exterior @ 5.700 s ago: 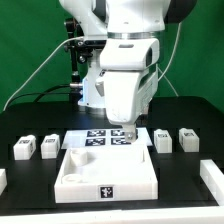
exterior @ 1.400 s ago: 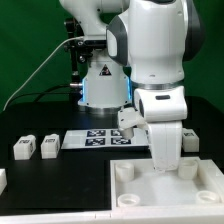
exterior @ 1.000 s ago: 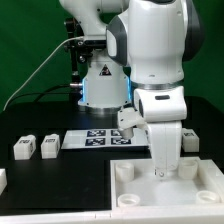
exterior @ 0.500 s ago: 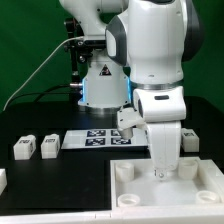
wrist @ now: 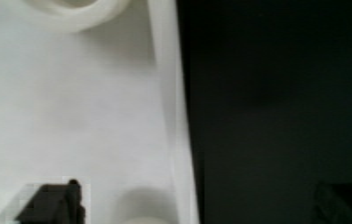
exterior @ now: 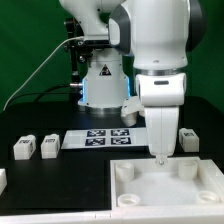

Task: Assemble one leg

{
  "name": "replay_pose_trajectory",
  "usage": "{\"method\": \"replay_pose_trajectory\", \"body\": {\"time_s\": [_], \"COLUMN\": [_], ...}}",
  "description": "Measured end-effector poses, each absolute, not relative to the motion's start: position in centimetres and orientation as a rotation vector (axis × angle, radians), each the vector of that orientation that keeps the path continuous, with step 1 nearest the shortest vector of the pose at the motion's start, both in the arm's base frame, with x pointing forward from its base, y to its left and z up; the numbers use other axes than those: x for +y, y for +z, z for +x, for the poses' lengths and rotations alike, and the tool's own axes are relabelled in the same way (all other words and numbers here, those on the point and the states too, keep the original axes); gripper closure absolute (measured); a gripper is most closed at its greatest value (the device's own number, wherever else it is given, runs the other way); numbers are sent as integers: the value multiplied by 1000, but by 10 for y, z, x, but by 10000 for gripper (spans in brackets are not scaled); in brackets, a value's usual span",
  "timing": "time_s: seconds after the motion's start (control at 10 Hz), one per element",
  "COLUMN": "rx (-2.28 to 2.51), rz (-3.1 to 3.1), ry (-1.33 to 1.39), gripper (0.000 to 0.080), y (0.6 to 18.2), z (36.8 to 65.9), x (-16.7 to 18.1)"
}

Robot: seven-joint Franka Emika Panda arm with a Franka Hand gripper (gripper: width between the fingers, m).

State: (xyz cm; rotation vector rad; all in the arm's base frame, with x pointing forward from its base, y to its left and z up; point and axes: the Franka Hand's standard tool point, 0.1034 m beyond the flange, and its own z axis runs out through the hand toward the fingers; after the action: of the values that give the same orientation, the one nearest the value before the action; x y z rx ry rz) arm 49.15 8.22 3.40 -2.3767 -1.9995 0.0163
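Hovering gripper (exterior: 160, 161); leg (exterior: 186, 138) sits near, untouched.

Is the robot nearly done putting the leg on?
Not yet. Done: the tabletop lies with its sockets up, nothing fitted that I can see. In hand: nothing; the claw hangs open and empty over the tabletop's edge. Left: fetch a loose leg from the table and fix it into a corner socket.

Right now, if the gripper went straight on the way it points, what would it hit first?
Probably the white panel: the open gripper straddles its edge, one finger over the panel, the other over the black table. Height above it is unclear.
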Motion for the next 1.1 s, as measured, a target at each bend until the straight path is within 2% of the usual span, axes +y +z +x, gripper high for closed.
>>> {"method": "replay_pose_trajectory", "body": {"time_s": [0.1, 0.6, 1.0, 1.1], "rx": [-1939, -758, -267, -213], "rz": [-2426, -2981, -3053, -3051], "ry": [22, 38, 55, 94], "gripper": [151, 151, 151, 151], "y": [38, 71, 71, 66], "z": [481, 465, 465, 460], "x": [92, 160, 166, 166]}}
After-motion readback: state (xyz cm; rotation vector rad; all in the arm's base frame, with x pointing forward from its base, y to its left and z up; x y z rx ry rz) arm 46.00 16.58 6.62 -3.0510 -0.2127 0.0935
